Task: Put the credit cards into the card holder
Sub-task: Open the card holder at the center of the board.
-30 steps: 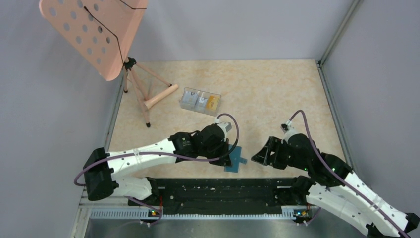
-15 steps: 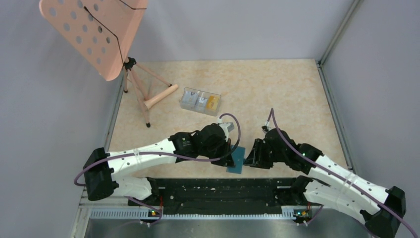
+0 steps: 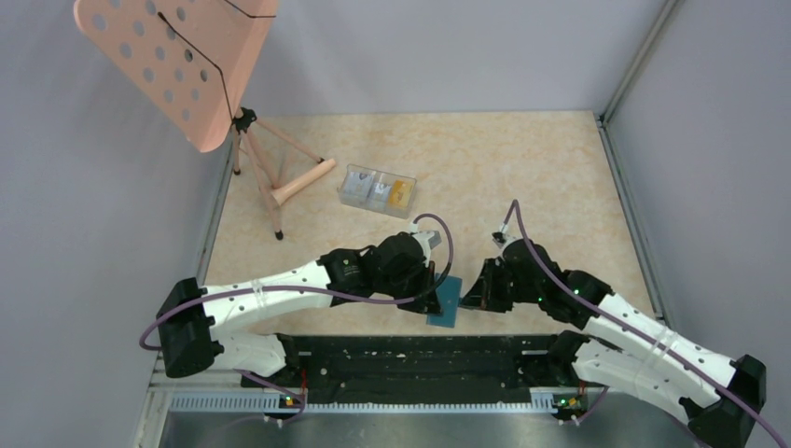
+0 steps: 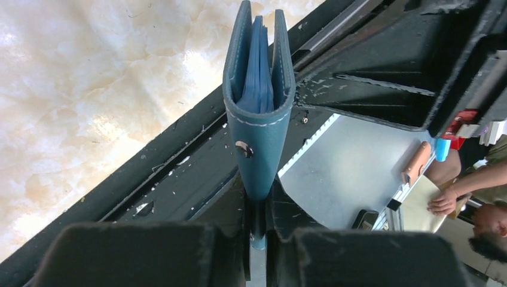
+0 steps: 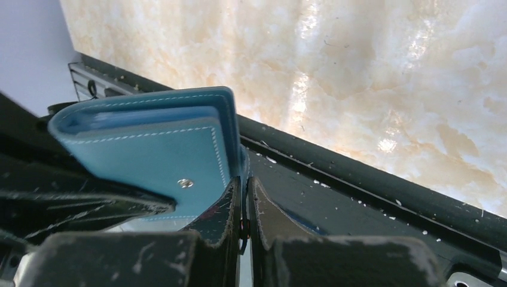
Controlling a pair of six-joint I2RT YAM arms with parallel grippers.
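The card holder (image 3: 447, 301), a teal-blue folded wallet, hangs just above the table's near edge between the two arms. My left gripper (image 4: 257, 210) is shut on its lower end below the snap stud, seen edge-on with blue inner leaves (image 4: 259, 72) between the covers. My right gripper (image 5: 241, 198) is shut on the thin edge of the card holder (image 5: 149, 152) from the right side. In the top view the right gripper (image 3: 466, 299) meets the wallet's right edge. An orange-yellow credit card (image 3: 399, 192) and whitish ones (image 3: 359, 185) lie in a clear box farther back.
The clear compartment box (image 3: 377, 189) sits mid-table. A pink perforated music stand (image 3: 177, 65) on a tripod (image 3: 270, 177) fills the back left corner. A black rail (image 3: 410, 359) runs along the near edge under the wallet. Grey walls enclose the beige table (image 3: 522, 177).
My right arm swung left to the card holder and its jaws went from open to shut on the wallet's right edge. The left arm kept its grip in place.
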